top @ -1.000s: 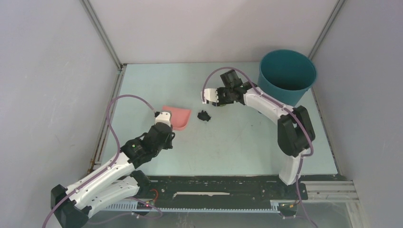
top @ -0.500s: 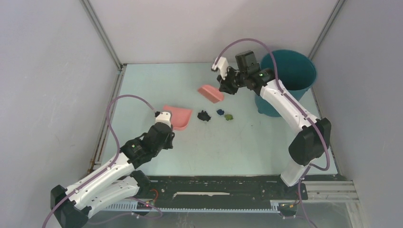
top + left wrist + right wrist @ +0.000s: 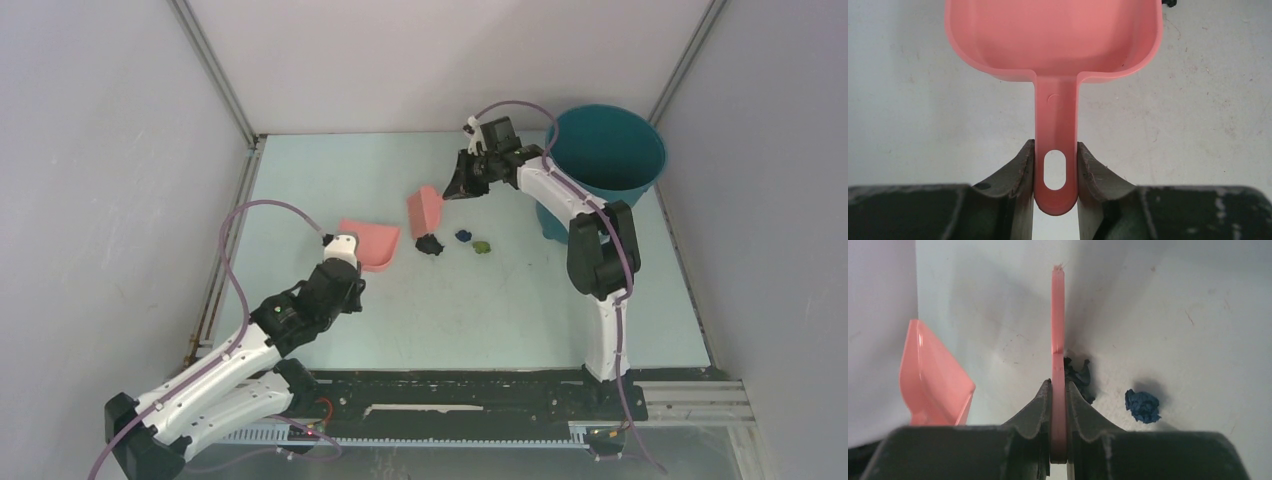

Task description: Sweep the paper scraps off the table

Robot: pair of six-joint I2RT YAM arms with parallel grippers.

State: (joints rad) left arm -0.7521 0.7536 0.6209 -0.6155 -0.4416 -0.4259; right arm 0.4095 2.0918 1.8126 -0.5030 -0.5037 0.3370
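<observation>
My left gripper (image 3: 345, 263) is shut on the handle of the pink dustpan (image 3: 371, 245), which is held tilted, its handle above the mint table (image 3: 500, 310). In the left wrist view the jaws (image 3: 1055, 172) pinch the handle and the dustpan (image 3: 1053, 40) looks empty. My right gripper (image 3: 458, 184) is shut on the pink hand brush (image 3: 425, 210); it shows edge-on in the right wrist view (image 3: 1058, 340), held at the jaws (image 3: 1058, 395). A black scrap (image 3: 428, 244) lies by the brush's lower end, touching it in the right wrist view (image 3: 1080, 377). A dark blue scrap (image 3: 463, 236) (image 3: 1143, 406) and a green scrap (image 3: 482, 247) lie just right of it.
The teal round bin (image 3: 605, 150) stands at the back right corner, behind my right arm. Grey walls close in the table on three sides. A black rail (image 3: 450, 385) runs along the near edge. The dustpan shows at left in the right wrist view (image 3: 933, 375).
My right arm lifted the brush up and back, then brought it down and left, next to the black scrap. The blue and green scraps came into view. The left arm and dustpan stayed put.
</observation>
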